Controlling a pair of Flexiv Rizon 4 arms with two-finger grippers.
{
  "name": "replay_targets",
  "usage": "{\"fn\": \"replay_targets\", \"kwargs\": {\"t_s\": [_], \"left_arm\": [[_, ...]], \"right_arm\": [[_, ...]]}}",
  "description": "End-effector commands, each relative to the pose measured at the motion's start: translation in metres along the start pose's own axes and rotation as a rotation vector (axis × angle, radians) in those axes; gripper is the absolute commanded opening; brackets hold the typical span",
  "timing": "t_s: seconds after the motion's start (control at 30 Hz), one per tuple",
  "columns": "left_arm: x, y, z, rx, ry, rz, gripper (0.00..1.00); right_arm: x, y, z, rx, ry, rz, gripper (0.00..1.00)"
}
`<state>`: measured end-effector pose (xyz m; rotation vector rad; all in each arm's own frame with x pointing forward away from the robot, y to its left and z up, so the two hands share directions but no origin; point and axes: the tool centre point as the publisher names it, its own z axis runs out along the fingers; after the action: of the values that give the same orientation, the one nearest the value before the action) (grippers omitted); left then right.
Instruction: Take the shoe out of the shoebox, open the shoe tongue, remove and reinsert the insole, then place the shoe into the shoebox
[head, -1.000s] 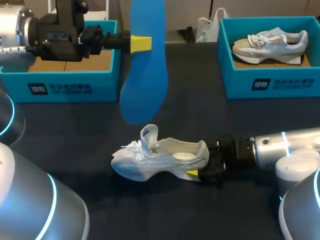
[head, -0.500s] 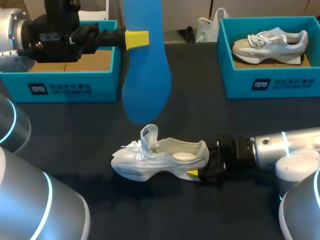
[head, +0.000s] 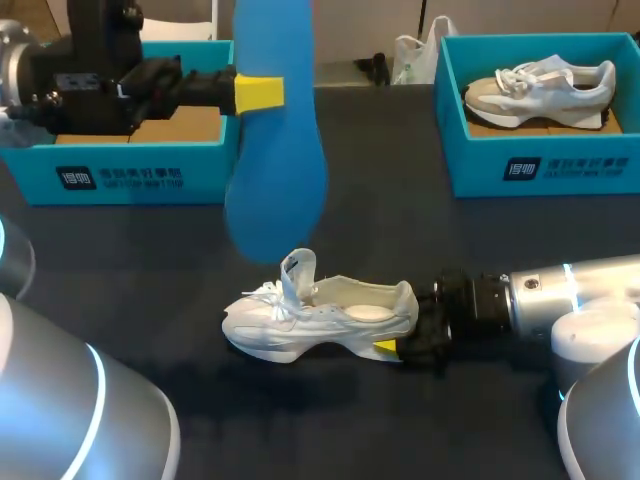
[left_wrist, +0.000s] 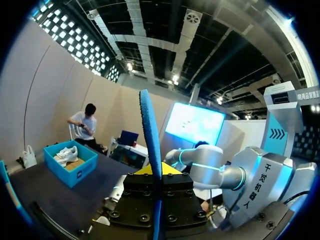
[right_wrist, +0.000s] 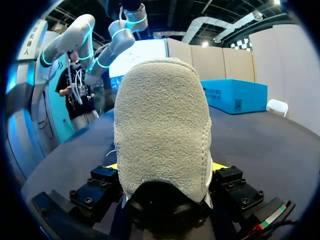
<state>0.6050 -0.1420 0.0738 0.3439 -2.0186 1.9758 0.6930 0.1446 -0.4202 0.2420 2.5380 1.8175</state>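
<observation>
Insole hangs clamped in left end effector.

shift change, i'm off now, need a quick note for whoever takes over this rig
Left gripper: shut on the blue insole, held upright in the air beyond the shoe's toe end.
Right gripper: shut on the heel of the white shoe, which rests on the table.
Done: shoe out, tongue up, insole out.
Left: reinsert the insole, then put the shoe into the left shoebox. The right shoebox holds another shoe.
</observation>
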Motion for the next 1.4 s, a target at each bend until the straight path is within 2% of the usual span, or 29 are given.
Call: {"fn": "replay_targets", "kwargs": {"t_s": [0.03,0.4,0.43,0.47,0.57,0.8,0.97,1.4], "left_arm": [[0.001,0.002,-0.003,-0.019,-0.017,-0.005,0.0],[0.001,0.002,-0.003,-0.019,-0.017,-0.005,0.0],[0.001,0.002,-0.003,-0.019,-0.017,-0.005,0.0],[0.001,0.002,-0.003,-0.019,-0.017,-0.005,0.0],[0.001,0.002,-0.003,-0.019,-0.017,-0.005,0.0],[0.001,0.002,-0.003,-0.019,-0.017,-0.005,0.0],[0.001,0.002,-0.003,-0.019,-0.017,-0.005,0.0],[0.001,0.002,-0.003,-0.019,-0.017,-0.005,0.0]], "right_arm": [[0.001,0.001,0.001,0.005,-0.002,0.0,0.0],[0.001,0.002,0.001,0.013,-0.013,0.005,0.0],[0.001,0.001,0.0,0.014,-0.02,0.006,0.31],[0.001,0.0,-0.001,0.017,-0.024,0.007,0.98],[0.002,0.001,-0.006,0.025,-0.042,0.011,1.0],[0.008,0.007,-0.027,0.131,-0.099,0.018,1.0],[0.009,0.018,-0.038,0.235,-0.1,0.021,1.0],[0.012,0.05,-0.052,0.572,-0.078,0.035,1.0]]}}
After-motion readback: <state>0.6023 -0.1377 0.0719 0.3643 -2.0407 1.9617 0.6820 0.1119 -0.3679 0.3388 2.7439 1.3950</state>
